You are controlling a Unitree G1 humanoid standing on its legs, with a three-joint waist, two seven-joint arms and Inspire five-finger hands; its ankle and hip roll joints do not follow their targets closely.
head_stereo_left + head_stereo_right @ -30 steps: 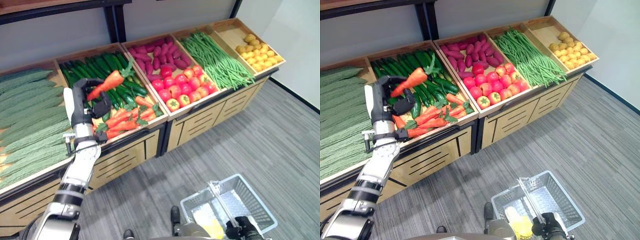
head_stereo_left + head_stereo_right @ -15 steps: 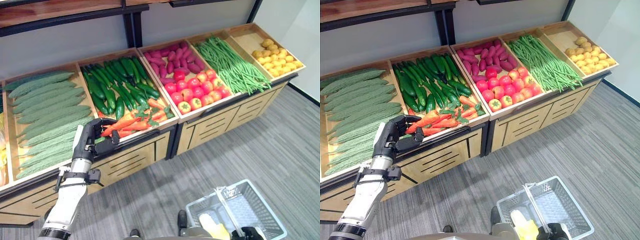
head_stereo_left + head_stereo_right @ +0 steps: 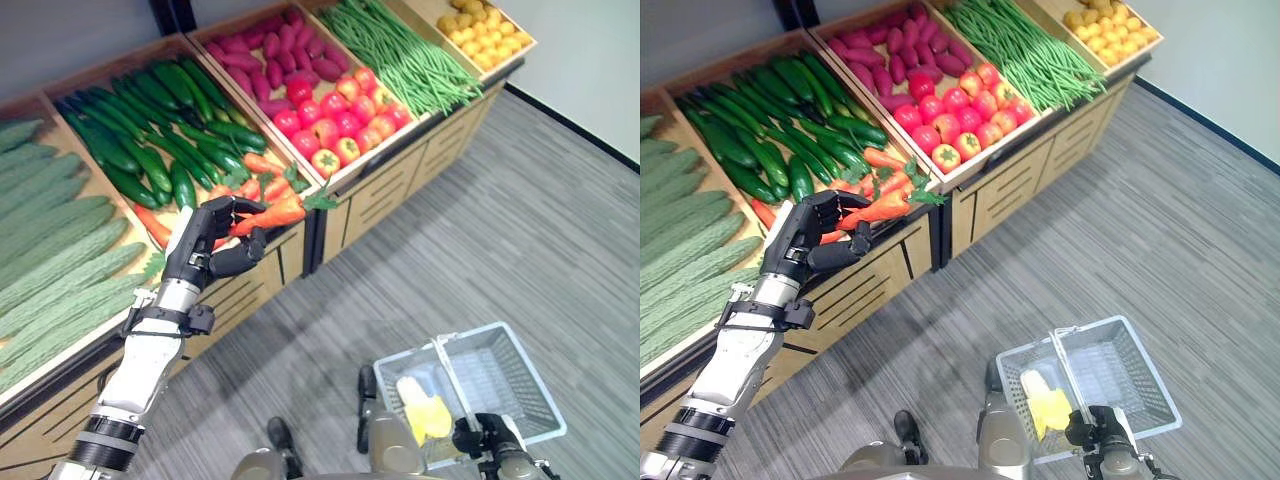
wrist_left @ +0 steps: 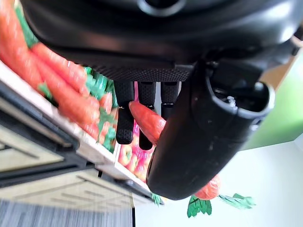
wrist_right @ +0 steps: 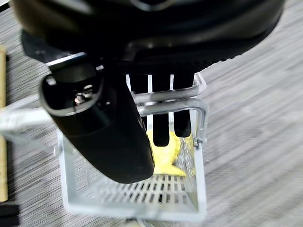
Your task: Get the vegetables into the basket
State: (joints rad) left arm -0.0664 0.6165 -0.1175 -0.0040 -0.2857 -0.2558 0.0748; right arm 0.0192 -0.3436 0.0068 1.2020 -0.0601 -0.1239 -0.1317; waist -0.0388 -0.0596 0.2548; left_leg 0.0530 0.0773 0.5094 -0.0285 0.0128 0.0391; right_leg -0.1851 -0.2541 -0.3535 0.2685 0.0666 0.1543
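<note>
Basket (image 3: 500,385) hangs low at the near right, its handle (image 5: 170,101) hooked under your right hand's (image 3: 1095,430) curled fingers so it stays open for loading, a yellow item (image 3: 425,415) already inside. Farther left, your left hand (image 3: 205,245) pinches a carrot (image 3: 270,213) between fingers and thumb, clear of the carrot bin (image 3: 262,185).
</note>
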